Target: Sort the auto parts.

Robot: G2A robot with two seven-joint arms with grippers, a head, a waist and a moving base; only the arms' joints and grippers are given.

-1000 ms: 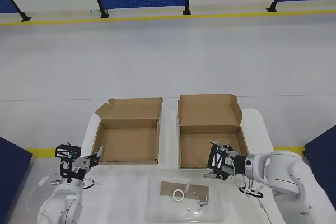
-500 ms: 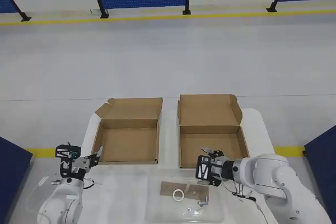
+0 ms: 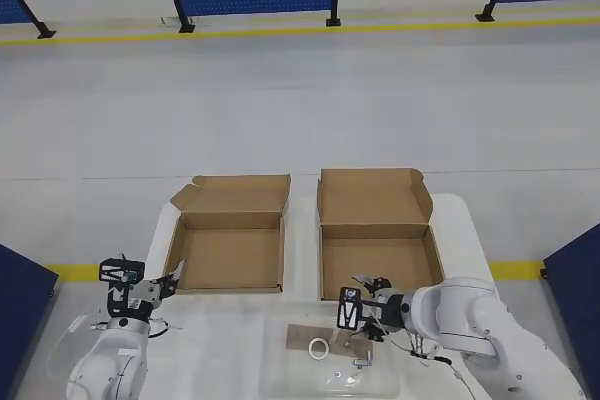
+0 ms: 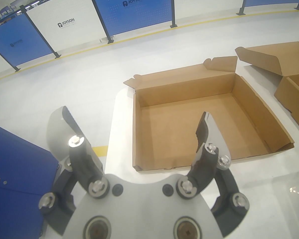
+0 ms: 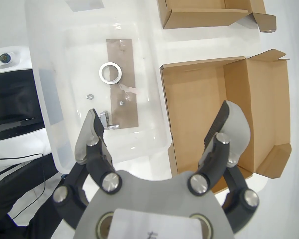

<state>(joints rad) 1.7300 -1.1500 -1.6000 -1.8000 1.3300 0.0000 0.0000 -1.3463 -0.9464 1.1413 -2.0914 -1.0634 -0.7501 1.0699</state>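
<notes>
The white desk (image 3: 300, 305) was the biggest thing, and it lay under both claws. Two brown boxes sat on it, both open and with nothing inside. The left box (image 4: 189, 123) sat just ahead of the left claw (image 4: 135, 111), and the right box (image 5: 196, 93) sat partly under one finger of the right claw (image 5: 159, 108). There was one clear tub (image 5: 37, 75), and the other finger of the right claw hung over its inside. Both claws were wide open and held nothing. One long brown strip (image 5: 122, 58) lay flat in the tub, and its long side pointed straight away from the right claw. There was one silver ring (image 5: 101, 73), lying flat on the strip's edge, farther ahead of the right claw than the other parts. There was one small metal bracket (image 5: 107, 120), and it sat just beside the tip of the finger over the tub, touching the near end of the strip. I could not tell which way its long side ran. Two tiny shiny bits lay a little past it, one round bit (image 5: 89, 97) on the tub floor and one screw (image 5: 121, 103) on the strip. The right arm was much nearer to the parts, and the left claw was well apart from the tub. I think the bracket would be the easy one to grab next, if the right claw slid sideways a bit and went down.
</notes>
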